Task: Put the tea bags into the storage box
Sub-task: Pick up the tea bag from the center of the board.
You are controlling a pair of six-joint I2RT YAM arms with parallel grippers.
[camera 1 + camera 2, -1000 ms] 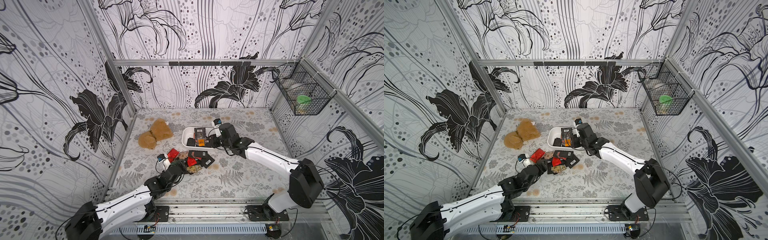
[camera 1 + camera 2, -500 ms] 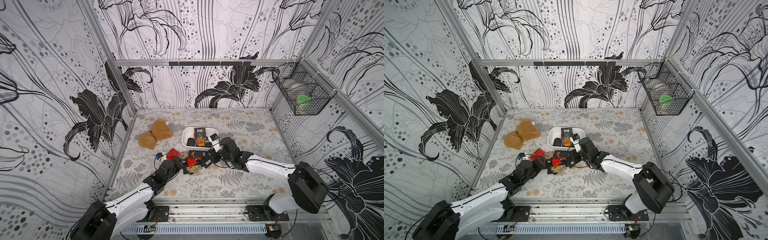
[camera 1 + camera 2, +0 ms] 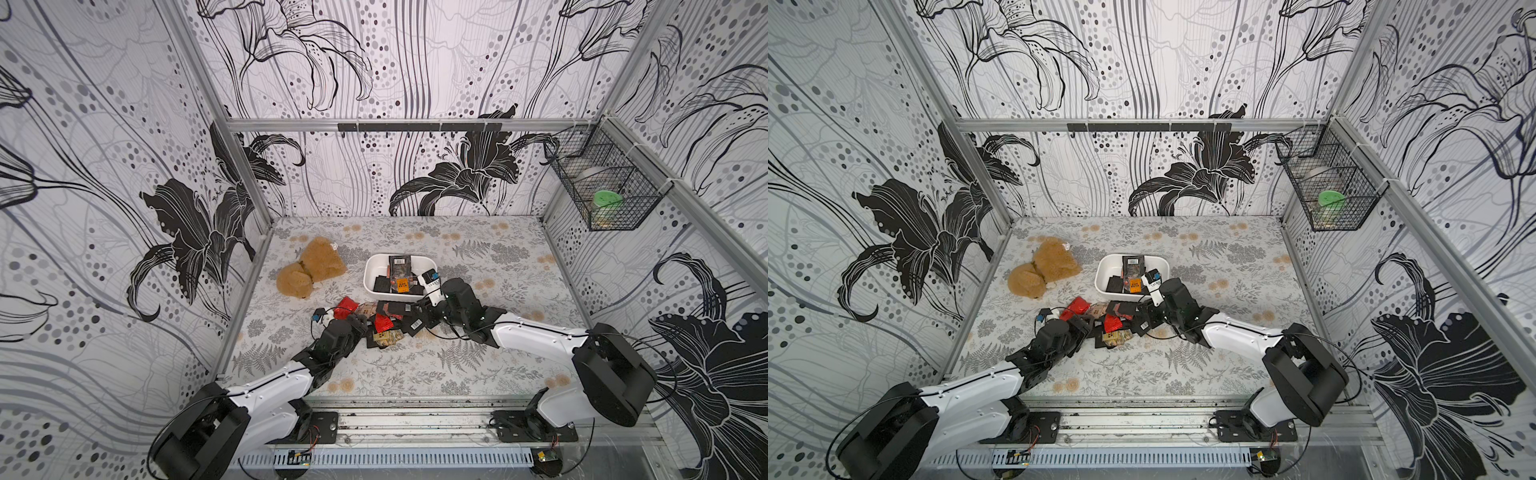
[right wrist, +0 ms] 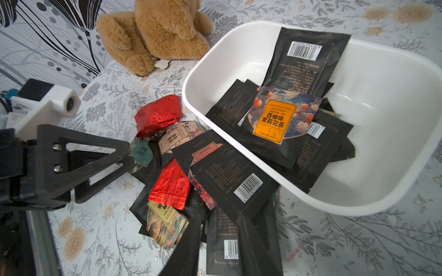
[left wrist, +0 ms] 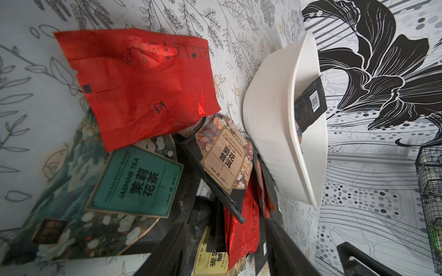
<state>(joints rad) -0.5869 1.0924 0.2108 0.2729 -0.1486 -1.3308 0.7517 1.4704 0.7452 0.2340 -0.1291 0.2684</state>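
Left fingers (image 5: 284,246) and right fingers (image 4: 253,248) each straddle loose tea bags (image 4: 227,176), partly spread; whether they grip, I cannot tell.

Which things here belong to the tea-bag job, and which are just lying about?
Job:
- white storage box
- tea bags inside it
- loose tea bags piled beside it

Lying about:
- brown plush toy
- black wire basket
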